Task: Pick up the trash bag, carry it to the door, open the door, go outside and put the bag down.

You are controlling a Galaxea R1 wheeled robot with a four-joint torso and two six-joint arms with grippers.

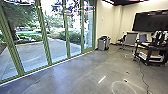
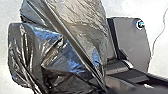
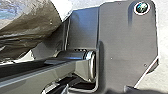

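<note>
A dark, shiny trash bag [image 2: 67, 47] hangs large and full in the left wrist view, its plastic drawn into long taut folds, over part of the robot's base. Part of the same dark bag [image 3: 27, 30] appears in the right wrist view, beside the base plate. How the bag is held cannot be made out. Ahead on the left in the head view runs a wall of glass doors [image 1: 47, 37] with green frames; a paved yard [image 1: 32, 55] lies beyond the glass.
A grey bin [image 1: 102, 43] stands by the far end of the glass wall. To the right are a black cart [image 1: 150, 56] with items on it, a chair [image 1: 122, 40] and a wall screen [image 1: 150, 21]. A cable [image 1: 142, 72] trails over the floor [image 1: 75, 75].
</note>
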